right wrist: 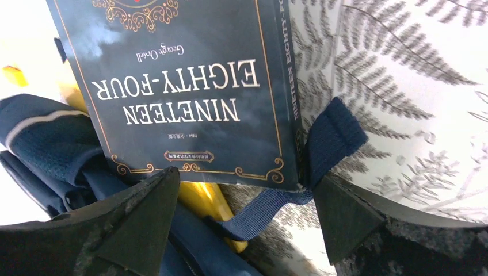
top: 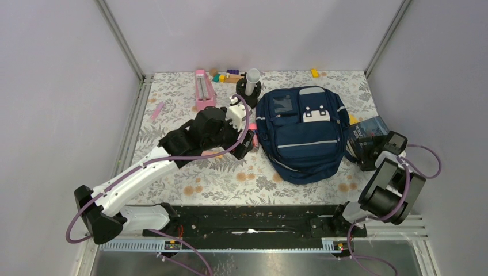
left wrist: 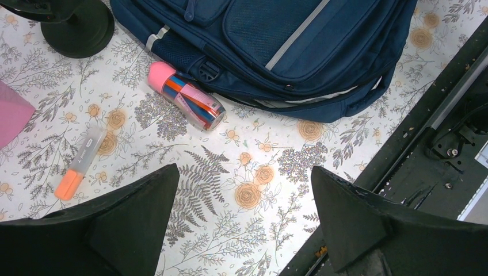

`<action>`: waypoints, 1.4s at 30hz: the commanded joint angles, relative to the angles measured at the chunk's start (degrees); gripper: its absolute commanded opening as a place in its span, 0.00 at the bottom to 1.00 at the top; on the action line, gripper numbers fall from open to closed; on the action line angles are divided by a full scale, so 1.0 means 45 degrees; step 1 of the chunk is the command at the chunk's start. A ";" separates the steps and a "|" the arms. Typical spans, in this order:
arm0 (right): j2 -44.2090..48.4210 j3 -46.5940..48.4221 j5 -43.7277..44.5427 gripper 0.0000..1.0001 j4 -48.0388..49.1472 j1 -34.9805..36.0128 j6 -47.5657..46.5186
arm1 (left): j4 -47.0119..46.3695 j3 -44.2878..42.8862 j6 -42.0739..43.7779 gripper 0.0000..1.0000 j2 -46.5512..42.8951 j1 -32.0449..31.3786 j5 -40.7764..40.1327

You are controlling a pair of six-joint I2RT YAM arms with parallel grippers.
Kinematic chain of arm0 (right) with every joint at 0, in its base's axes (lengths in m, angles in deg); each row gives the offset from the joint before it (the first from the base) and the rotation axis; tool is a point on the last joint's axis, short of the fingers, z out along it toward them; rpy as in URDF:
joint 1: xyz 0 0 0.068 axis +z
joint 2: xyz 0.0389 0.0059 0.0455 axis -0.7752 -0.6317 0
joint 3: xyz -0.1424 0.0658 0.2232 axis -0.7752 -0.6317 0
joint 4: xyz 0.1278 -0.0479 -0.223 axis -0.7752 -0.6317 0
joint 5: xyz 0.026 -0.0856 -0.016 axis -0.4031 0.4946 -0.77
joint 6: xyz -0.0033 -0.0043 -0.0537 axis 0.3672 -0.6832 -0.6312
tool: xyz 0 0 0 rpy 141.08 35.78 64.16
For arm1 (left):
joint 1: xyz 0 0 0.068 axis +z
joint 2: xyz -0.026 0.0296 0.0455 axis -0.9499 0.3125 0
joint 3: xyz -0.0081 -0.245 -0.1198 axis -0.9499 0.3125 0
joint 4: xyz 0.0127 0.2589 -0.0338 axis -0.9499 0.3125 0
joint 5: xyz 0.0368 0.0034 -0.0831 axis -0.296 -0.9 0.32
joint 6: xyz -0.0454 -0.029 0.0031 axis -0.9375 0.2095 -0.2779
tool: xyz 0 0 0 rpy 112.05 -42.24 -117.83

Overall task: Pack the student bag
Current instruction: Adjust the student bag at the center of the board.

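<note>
The student bag (top: 302,135) lies flat, front up, mid-bench (top: 230,172), so each released, empty gripper seemingly lines up loose contents beside it: the left gripper (left wrist: 244,178) above the pen tube (left wrist: 185,96), the right gripper (right wrist: 246,178) facing the book (right wrist: 178,86).

Top cam overlooks whole table (top: 230,178); wrist cams close-in, all sharing student bag (top: 302,135).
</note>
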 commanded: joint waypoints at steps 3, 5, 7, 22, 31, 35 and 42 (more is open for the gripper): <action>-0.1264 -0.0048 -0.0445 0.73 0.2090 -0.0023 0.0239 | -0.0241 -0.0202 0.0194 0.91 -0.0284 0.0030 -0.0414; -0.1053 -0.0163 -0.0501 0.57 0.2474 -0.0043 0.0151 | -0.0233 -0.0179 0.0222 0.91 -0.0250 0.0030 -0.0732; -0.0611 -0.0295 -0.0413 0.47 0.2693 -0.0044 -0.0041 | -0.0234 -0.0180 0.0261 0.91 -0.0178 0.0062 -0.0848; 0.0353 -0.0529 0.0060 0.00 0.3933 -0.0043 -0.0438 | -0.0246 -0.0127 0.0377 0.91 0.0230 0.0146 -0.1170; 0.2666 -0.1794 0.0278 0.00 0.2028 -0.0007 -0.0679 | -0.0262 -0.0107 0.0362 0.91 0.0531 0.0206 -0.1165; 0.5092 -0.3087 0.0828 0.02 0.0609 0.0023 -0.0844 | -0.0698 0.0165 0.0552 0.90 0.0511 0.0205 0.0114; 0.6933 -0.2023 0.1366 0.86 -0.2041 0.0032 -0.3057 | -0.1832 0.0640 0.0824 0.90 0.0642 -0.0122 0.1520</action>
